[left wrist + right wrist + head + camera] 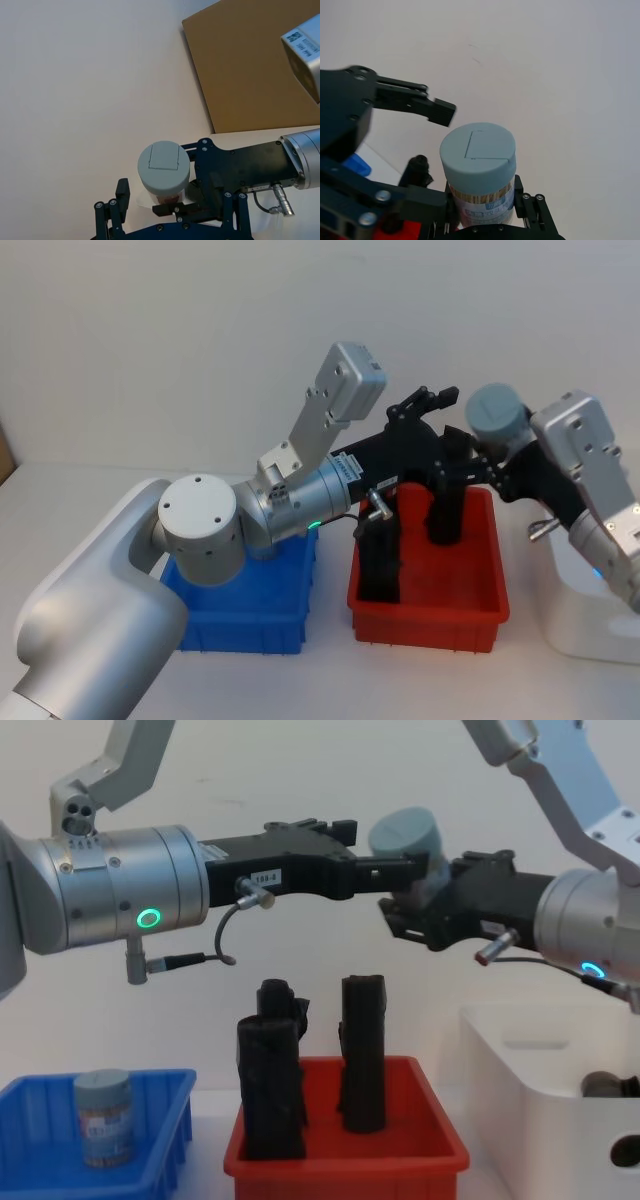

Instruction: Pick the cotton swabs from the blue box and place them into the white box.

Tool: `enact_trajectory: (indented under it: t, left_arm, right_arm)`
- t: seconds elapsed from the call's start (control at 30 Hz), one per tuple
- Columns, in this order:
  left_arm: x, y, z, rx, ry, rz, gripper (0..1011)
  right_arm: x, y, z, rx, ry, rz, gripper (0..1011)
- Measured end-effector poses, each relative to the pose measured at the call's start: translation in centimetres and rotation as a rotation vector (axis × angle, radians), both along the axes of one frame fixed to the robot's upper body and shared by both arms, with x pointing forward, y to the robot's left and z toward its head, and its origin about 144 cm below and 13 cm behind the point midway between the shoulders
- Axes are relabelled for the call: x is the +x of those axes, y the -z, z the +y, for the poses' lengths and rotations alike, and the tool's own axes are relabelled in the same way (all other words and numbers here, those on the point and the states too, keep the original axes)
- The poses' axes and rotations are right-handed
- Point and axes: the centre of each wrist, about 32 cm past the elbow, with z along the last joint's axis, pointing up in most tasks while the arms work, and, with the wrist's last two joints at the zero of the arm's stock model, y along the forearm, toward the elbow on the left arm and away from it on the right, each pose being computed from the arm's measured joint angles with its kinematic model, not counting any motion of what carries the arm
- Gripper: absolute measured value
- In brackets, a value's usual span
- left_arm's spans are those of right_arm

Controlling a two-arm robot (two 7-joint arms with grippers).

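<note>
- Nearest you in the head view, the left arm's silver elbow [200,530] sits over the blue box [250,625].
- You've got one cotton swab jar [104,1115] standing upright in the blue box, grey-blue lid on top, pale label facing the chest view.
- Just right of the blue box you see the red bin [350,1160] with black upright cylinders [363,1050] standing in it.
- Right of the red bin is the white box [530,1090], taller than both coloured bins; you can't tell what is inside it.
- Up above the red bin, the two grippers meet tip to tip.
- The right gripper [415,890] reaches in from the right and is clamped on a second cotton swab jar [405,832]. In the right wrist view its fingers [520,200] press on the jar's labelled body, lid [478,150] clear of them.
- The left gripper [385,850] reaches in from the left with its fingers spread. One fingertip [440,110] sits just beside the held jar's lid with a gap showing. In the left wrist view a finger [122,192] also stands apart from the jar.
- Behind everything you have a plain pale wall [150,340].
</note>
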Motion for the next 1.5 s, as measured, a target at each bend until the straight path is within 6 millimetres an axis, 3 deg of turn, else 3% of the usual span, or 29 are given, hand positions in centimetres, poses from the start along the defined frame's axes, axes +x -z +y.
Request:
enact_trajectory:
  t: [0.87,1.5]
  left_arm:
    - [0.0,0.0,0.0,-0.001,0.000,0.000,1004]
    - [0.0,0.0,0.0,-0.001,0.000,0.000,1004]
  right_arm:
    - [1.6,0.7,-3.6,0.067,0.374,0.063,642]
    - [3.5,0.3,-7.1,0.231,0.614,0.314,642]
